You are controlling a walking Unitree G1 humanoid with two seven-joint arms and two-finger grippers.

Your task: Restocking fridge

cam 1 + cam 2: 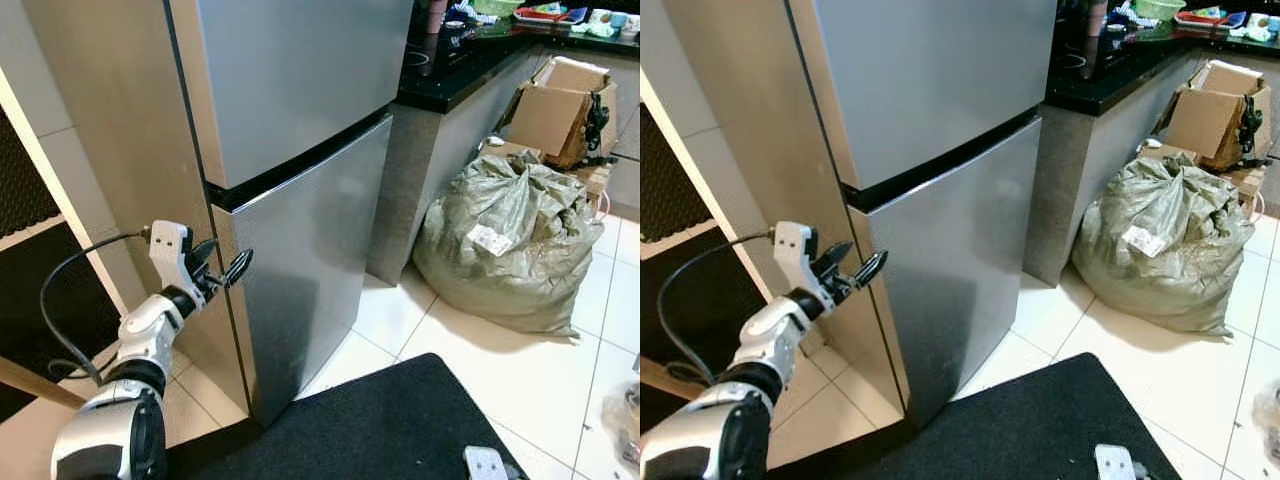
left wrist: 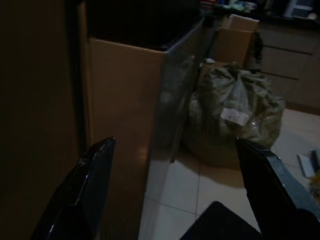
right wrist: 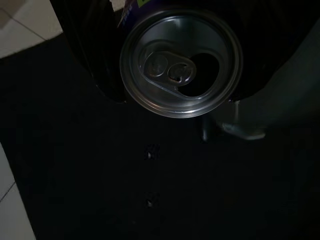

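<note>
Where sack point(image 1: 510, 240) crowds counter point(image 1: 450, 85), fridge point(image 1: 300, 150) stands shut.

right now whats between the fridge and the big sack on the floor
The end of the black-topped counter stands between the fridge and the grey-green sack, with bare white floor tiles at its foot, seen in both eye views.

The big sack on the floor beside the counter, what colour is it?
The sack is a dull grey-green with a small white label, clearest in the left eye view.
</note>
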